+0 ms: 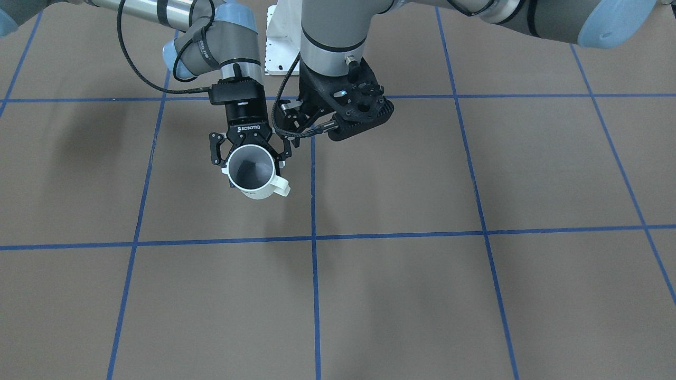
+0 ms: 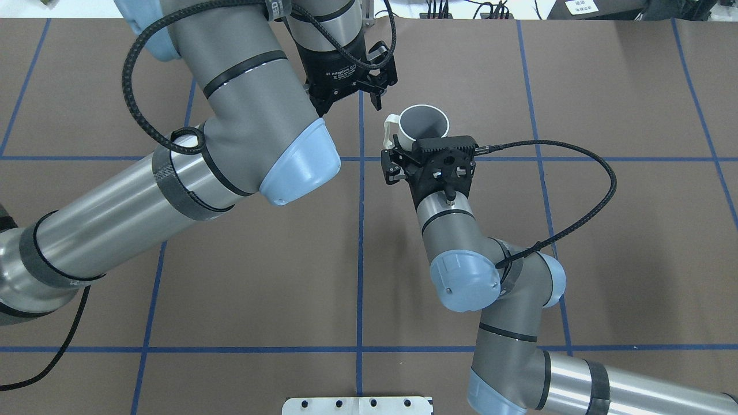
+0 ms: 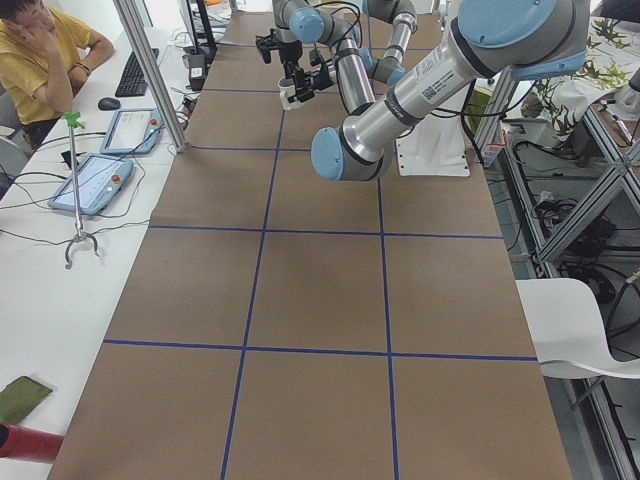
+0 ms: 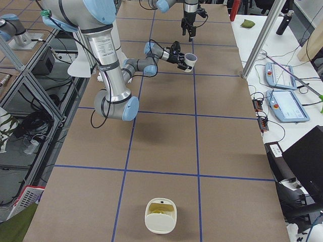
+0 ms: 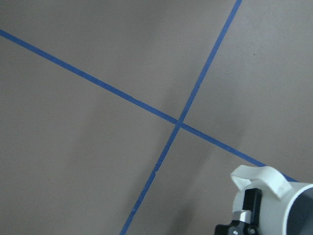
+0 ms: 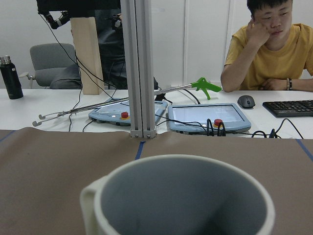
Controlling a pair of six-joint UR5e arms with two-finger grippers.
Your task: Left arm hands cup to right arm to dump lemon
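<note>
The cream-white cup [image 1: 259,189] hangs above the table, roughly upright, with its handle [image 1: 281,186] toward the left arm. My right gripper [image 1: 252,168], marked ROBOTIQ, is shut on the cup's body from the robot's side, as the overhead view [image 2: 421,138] also shows. The cup [image 2: 424,121] shows a grey inside with no lemon visible in any view. My left gripper [image 2: 380,86] is open and empty, a short way from the handle and not touching it. The left wrist view catches the cup [image 5: 274,196] at its lower right. The right wrist view looks over the cup's rim [image 6: 186,166].
A cream-white bin [image 4: 161,216] holding something yellow-green, too small to identify, sits at the table end on my right. An aluminium post [image 6: 139,68], pendant tablets [image 6: 210,117] and a seated operator [image 6: 274,54] are beyond the table's far edge. Blue tape lines grid the brown table [image 1: 422,295].
</note>
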